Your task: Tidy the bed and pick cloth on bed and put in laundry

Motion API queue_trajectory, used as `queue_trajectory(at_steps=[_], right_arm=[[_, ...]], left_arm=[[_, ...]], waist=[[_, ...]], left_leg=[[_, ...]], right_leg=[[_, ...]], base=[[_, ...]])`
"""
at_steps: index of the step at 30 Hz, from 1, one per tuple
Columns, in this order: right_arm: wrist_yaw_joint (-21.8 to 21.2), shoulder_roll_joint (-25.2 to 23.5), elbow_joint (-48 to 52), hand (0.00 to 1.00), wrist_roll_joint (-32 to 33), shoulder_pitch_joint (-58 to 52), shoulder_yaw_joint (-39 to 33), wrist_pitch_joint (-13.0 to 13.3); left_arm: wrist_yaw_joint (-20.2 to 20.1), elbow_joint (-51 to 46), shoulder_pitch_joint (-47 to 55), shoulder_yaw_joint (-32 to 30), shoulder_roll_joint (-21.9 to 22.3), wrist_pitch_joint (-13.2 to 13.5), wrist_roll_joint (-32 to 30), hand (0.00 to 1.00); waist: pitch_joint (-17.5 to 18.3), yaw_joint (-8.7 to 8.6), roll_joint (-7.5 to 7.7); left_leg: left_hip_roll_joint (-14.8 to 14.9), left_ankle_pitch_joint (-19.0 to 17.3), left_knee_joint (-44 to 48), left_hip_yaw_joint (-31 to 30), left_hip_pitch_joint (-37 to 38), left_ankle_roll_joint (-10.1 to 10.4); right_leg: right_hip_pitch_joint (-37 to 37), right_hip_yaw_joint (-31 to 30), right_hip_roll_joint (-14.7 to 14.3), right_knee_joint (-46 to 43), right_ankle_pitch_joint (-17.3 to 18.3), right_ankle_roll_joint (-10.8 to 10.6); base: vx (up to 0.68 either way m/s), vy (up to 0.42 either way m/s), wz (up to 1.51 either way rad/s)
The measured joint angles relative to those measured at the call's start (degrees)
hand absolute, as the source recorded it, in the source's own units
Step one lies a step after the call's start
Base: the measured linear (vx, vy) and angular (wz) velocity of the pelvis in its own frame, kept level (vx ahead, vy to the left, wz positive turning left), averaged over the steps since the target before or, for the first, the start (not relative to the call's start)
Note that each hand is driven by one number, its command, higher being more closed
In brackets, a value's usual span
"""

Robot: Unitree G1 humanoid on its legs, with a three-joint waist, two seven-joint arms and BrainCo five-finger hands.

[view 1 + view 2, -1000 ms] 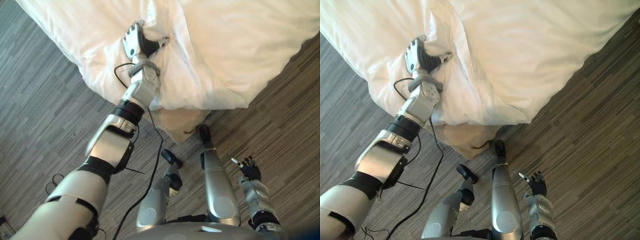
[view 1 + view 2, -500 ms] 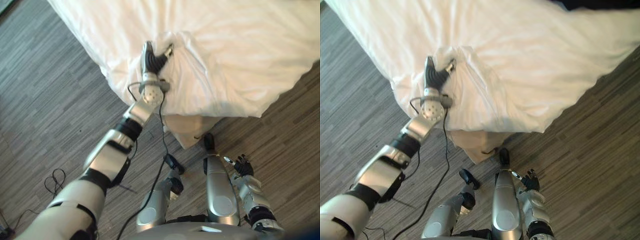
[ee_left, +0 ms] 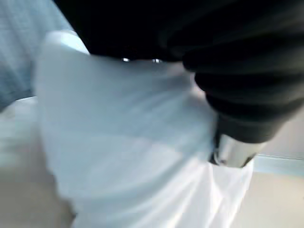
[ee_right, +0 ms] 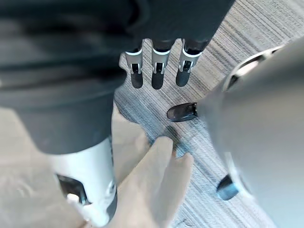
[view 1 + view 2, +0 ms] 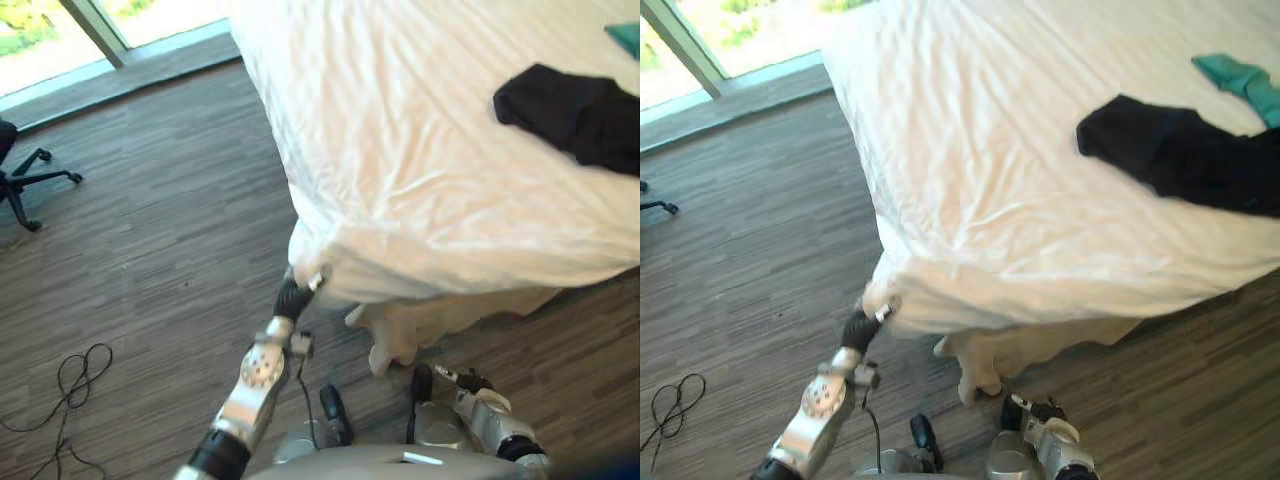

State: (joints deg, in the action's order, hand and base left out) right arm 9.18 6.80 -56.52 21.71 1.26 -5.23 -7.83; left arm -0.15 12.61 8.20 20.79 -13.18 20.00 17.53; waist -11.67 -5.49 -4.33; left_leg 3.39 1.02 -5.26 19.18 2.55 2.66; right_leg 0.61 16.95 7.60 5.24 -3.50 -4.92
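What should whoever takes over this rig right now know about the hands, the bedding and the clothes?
Left hand: shut on the white duvet at the bed's near corner, where it hangs over the edge.
Right hand: open, empty, hanging low near the floor.
Black cloth and teal cloth lie on the duvet, farther up the bed, untouched.
Done: duvet looks mostly spread, lightly creased.
Left: finish the corner, where a beige sheet hangs out below, then pick up both cloths and take them to the laundry.

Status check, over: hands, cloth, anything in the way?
Left hand pinching duvet corner. Right hand open, low. Black cloth, teal cloth untouched on bed.
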Motion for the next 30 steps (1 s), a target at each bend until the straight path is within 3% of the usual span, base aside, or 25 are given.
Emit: queue_trajectory(at_steps=[7, 12, 13, 16, 17, 22, 24, 25, 28, 29, 30], right_arm=[[-1.8, 0.1, -2.8, 0.00, 2.0, -3.2, -2.1, -0.7], [-1.6, -0.9, -5.8, 0.00, 4.1, -4.0, -5.9, -0.4], [-1.0, -1.4, -6.4, 0.00, 4.8, -4.1, -7.7, 0.0], [1.5, -2.3, -6.8, 0.00, 7.4, -5.0, -10.9, 1.1], [2.4, -2.4, -6.8, 1.00, 7.3, -5.6, -12.0, 1.7], [9.2, -2.2, -4.4, 1.00, 3.2, -8.1, -18.3, 8.2], [11.3, -0.9, 1.6, 1.00, -0.8, -7.2, -23.7, 13.4], [11.3, -0.6, 2.3, 1.00, -1.1, -6.9, -24.1, 14.0], [10.2, 6.4, 6.4, 1.00, -5.1, -1.9, -27.4, 19.9], [8.0, 9.6, 7.8, 1.00, -5.4, 0.8, -27.1, 22.4], [7.0, 11.0, 9.2, 1.00, -5.4, 2.1, -26.3, 23.4]], left_arm=[[-3.7, 18.8, 4.9, -0.1, 0.6, -5.9, 4.2, 0.00], [-2.5, 32.9, 6.0, -3.4, 1.9, -4.0, 0.6, 0.00], [-1.9, 34.8, 5.8, -5.8, 2.2, -3.0, 0.6, 0.00], [-1.2, 40.2, 5.5, -12.3, 3.5, -3.4, 2.2, 0.00], [-0.9, 41.7, 5.4, -14.5, 3.8, -3.7, 2.2, 0.00], [0.6, 45.6, 6.8, -26.6, 5.9, -9.2, 1.2, 0.00], [0.8, 45.5, 7.3, -30.9, 6.0, -10.9, -1.5, 0.00], [0.8, 45.5, 7.3, -31.2, 6.0, -11.0, -1.6, 0.00], [0.8, 45.4, 6.9, -32.3, 5.8, -12.0, -3.6, 0.00], [0.7, 45.4, 6.8, -32.1, 5.8, -12.3, -3.6, 0.00], [0.6, 45.4, 6.8, -32.0, 5.8, -12.4, -3.6, 0.00]], waist=[[3.4, 1.05, 1.40], [4.3, 2.00, 3.00], [4.4, 2.17, 3.16], [4.4, 2.23, 3.10], [4.4, 2.31, 3.09], [4.8, 3.45, 3.78], [5.3, 3.62, 4.49], [5.3, 3.68, 4.56], [5.6, 4.88, 4.79], [5.6, 5.11, 4.81], [5.7, 5.10, 4.82]], left_leg=[[-0.5, -0.4, -0.3, -1.4, 2.0, -0.2], [-0.5, -0.7, -0.3, -1.6, 3.6, -0.2], [-0.5, -0.8, -0.3, -1.4, 3.9, -0.2], [-0.5, -1.2, -0.3, -0.8, 5.3, -0.1], [-0.5, -1.4, -0.3, -0.6, 5.9, -0.1], [-0.5, -1.7, -0.6, 0.1, 6.6, -0.1], [-0.5, -2.0, -0.6, 0.1, 6.7, 0.0], [-0.5, -2.0, -0.6, 0.1, 6.7, 0.1], [-0.8, -2.2, -0.7, 0.0, 6.5, 0.1], [-0.9, -2.2, -0.7, -0.3, 6.3, 0.1], [-0.9, -2.2, -0.7, -0.5, 6.2, 0.1]], right_leg=[[2.2, 1.5, 0.4, 0.5, 0.4, -0.4], [3.9, 1.5, 0.4, 0.6, 0.6, -0.3], [4.1, 1.4, 0.4, 0.6, 0.6, -0.3], [5.3, 1.2, 0.4, 0.6, 0.6, -0.3], [5.8, 1.2, 0.4, 0.6, 0.7, -0.4], [6.2, 1.0, 0.5, 0.6, 0.9, -0.5], [6.3, 1.0, 0.6, 0.5, 1.0, -0.5], [6.3, 1.0, 0.6, 0.5, 1.0, -0.5], [6.2, 1.0, 0.8, 0.6, 1.3, -0.9], [6.1, 1.1, 0.9, 0.6, 1.6, -0.5], [6.1, 1.2, 0.9, 0.6, 1.6, -0.5]], base=[[0.00, 0.009, 0.08], [0.01, -0.001, 0.02], [0.01, -0.005, -0.03], [0.01, 0.000, -0.11], [0.00, 0.001, -0.14], [-0.01, -0.002, -0.04], [-0.04, -0.011, 0.00], [-0.03, -0.004, 0.00], [-0.04, 0.002, 0.02], [-0.02, 0.002, 0.07], [-0.01, -0.001, 0.10]])
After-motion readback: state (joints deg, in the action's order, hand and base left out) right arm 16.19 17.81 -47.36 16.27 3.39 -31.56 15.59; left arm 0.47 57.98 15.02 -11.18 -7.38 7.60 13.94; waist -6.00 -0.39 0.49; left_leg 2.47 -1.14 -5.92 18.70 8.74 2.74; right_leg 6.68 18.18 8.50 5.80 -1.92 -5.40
